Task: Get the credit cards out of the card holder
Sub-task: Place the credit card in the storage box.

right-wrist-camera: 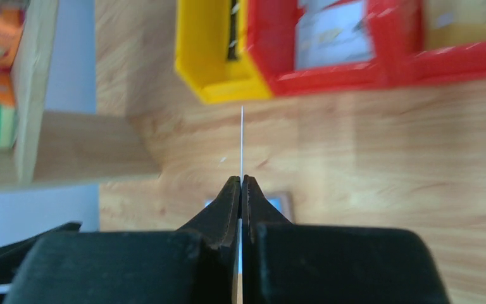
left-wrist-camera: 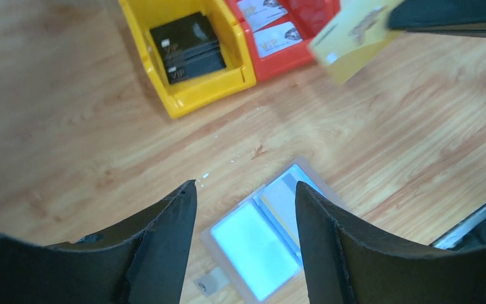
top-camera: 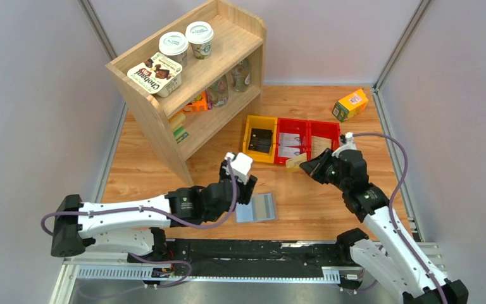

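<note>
Left end effector (left-wrist-camera: 245,185) agape, right (right-wrist-camera: 241,179) pinched.

Glossy plastic yellow bin (left-wrist-camera: 210,94), smooth tan credit card (left-wrist-camera: 349,39), wood-grain table (left-wrist-camera: 386,139), matt black fingers (left-wrist-camera: 158,253)

Free table (top-camera: 316,206) around card holder (top-camera: 256,208); left pincer (left-wrist-camera: 245,190) above it; bins (top-camera: 247,139), shelf (top-camera: 164,126) behind.

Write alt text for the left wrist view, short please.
The open left gripper hangs above the card holder, which lies unfolded on the wooden table. At top right the right gripper pinches a tan-yellow card. Beyond sit a yellow bin holding black cards and a red bin holding pale cards.
</note>
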Controlling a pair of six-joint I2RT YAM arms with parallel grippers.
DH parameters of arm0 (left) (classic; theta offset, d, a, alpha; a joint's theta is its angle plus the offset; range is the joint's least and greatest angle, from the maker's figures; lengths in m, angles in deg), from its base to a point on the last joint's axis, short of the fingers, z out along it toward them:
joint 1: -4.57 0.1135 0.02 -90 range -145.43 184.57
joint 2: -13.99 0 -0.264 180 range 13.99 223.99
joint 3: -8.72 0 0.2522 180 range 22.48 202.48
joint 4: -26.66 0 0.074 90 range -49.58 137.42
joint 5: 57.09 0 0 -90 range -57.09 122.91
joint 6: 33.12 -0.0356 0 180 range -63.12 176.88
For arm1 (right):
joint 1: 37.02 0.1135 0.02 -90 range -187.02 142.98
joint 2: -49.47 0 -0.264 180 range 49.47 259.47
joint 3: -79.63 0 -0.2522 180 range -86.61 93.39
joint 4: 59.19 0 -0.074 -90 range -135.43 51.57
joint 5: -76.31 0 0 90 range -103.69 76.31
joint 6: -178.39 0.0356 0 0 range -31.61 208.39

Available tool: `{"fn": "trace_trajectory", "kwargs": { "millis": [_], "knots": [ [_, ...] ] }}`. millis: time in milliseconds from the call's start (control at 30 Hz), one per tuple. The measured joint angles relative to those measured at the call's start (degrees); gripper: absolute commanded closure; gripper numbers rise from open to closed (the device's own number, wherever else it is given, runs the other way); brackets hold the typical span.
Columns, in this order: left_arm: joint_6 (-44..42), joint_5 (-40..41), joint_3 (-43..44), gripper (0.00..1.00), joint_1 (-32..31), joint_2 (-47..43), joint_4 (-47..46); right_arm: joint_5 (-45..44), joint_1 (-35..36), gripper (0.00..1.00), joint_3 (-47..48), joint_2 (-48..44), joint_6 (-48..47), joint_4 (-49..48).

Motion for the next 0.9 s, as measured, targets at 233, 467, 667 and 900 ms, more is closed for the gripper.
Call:
{"fn": "trace_trajectory", "kwargs": {
  "millis": [233,467,667,900],
  "knots": [
    [17.40,-10.14,-4.66,0.32,8.00,-6.25,4.35,-1.62,-16.70,1.00,1.40,5.01,-8.24,-0.31],
    [27.23,-16.81,-9.73,0.32,12.26,-5.99,5.09,-1.66,-28.61,1.00,3.37,17.38,-12.72,-6.27],
    [30.84,-18.97,-10.54,0.31,13.16,-4.37,4.96,5.88,-29.33,0.99,7.82,31.56,-14.71,-12.87],
    [31.91,-19.87,-11.41,0.30,13.57,-4.35,3.74,11.61,-29.31,0.70,11.54,41.00,-14.69,-16.72]
  ]
}}
